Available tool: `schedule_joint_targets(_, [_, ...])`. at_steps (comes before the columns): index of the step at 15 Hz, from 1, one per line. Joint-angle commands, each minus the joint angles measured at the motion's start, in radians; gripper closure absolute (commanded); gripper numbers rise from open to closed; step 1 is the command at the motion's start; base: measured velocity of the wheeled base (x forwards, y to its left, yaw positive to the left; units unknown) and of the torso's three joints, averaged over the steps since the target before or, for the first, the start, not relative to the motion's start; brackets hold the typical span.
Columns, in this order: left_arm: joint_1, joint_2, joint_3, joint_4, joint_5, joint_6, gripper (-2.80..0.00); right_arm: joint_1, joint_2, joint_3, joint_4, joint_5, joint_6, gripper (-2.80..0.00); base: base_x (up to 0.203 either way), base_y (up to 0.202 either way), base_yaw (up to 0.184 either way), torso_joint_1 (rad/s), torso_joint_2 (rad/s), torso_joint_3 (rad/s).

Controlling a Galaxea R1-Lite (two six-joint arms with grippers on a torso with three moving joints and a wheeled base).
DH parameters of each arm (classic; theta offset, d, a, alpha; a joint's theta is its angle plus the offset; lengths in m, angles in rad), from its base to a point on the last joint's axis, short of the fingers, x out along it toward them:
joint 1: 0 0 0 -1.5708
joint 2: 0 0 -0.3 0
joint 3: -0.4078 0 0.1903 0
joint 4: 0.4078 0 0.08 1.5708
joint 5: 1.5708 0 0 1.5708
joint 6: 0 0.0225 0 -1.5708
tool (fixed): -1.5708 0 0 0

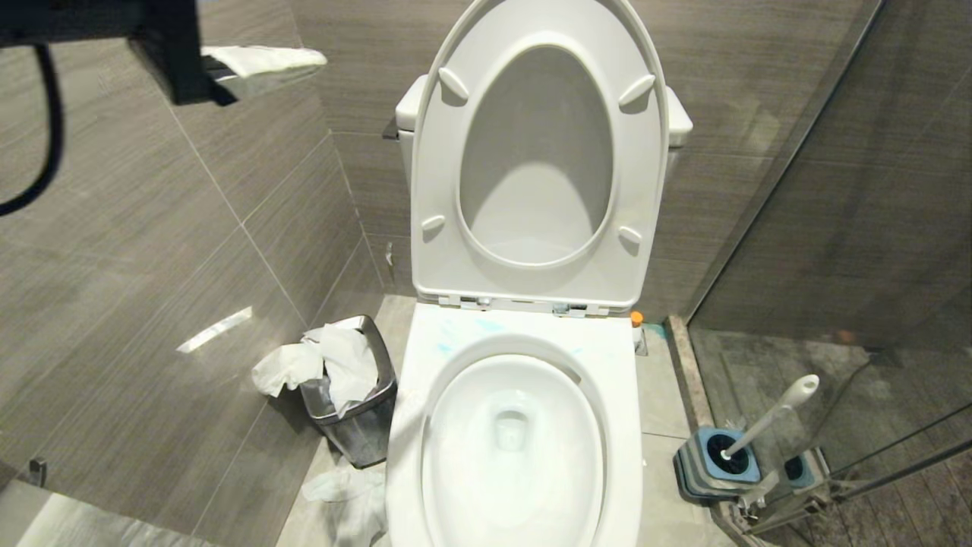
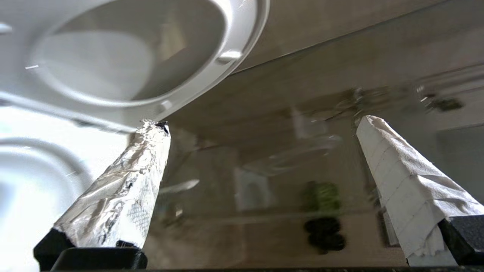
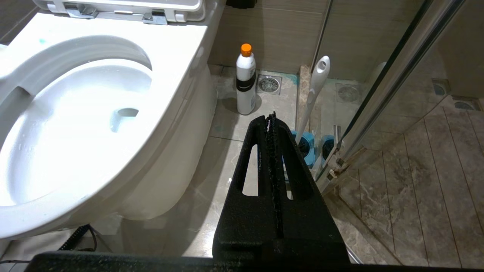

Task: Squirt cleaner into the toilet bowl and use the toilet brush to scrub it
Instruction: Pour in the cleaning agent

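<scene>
My left tool (image 2: 261,124) hangs high at the left beside the raised seat and lid (image 1: 539,152), its wrapped fingers (image 2: 128,181) spread wide with nothing between them; the toilet bowl (image 1: 516,433) lies well below it, faint blue cleaner (image 1: 486,327) smeared on its rear rim; my right tool (image 3: 271,117) is pressed closed and empty, low beside the bowl; the toilet brush (image 1: 771,416) stands in its blue holder (image 1: 714,463) on the floor, just beyond that tool's tips.

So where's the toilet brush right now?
The toilet brush stands in its blue-grey holder on the floor to the right of the toilet bowl, beside the glass shower partition.
</scene>
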Motion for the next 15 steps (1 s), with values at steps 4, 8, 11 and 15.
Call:
schedule_joint_targets(4, [0.075,-0.369,0.275,0.154,0.023,0.451,-2.8,0.0,0.001,0.0,0.0,0.0,0.0,0.0,0.0,0.0,0.0,0.0,0.0,0.0])
schedule_joint_targets(8, [0.097,-0.493,0.362,0.165,0.119,0.586,-2.8,0.0,0.001,0.0,0.0,0.0,0.0,0.0,0.0,0.0,0.0,0.0,0.0,0.0])
schedule_joint_targets(11, [0.134,-0.549,0.371,0.164,0.117,0.67,-2.8,0.0,0.001,0.0,0.0,0.001,0.0,0.0,0.0,0.0,0.0,0.0,0.0,0.0])
schedule_joint_targets(15, [0.134,-0.508,0.368,0.151,0.04,0.766,-2.8,0.0,0.001,0.001,0.001,0.0,0.0,0.0,0.0,0.0,0.0,0.0,0.0,0.0])
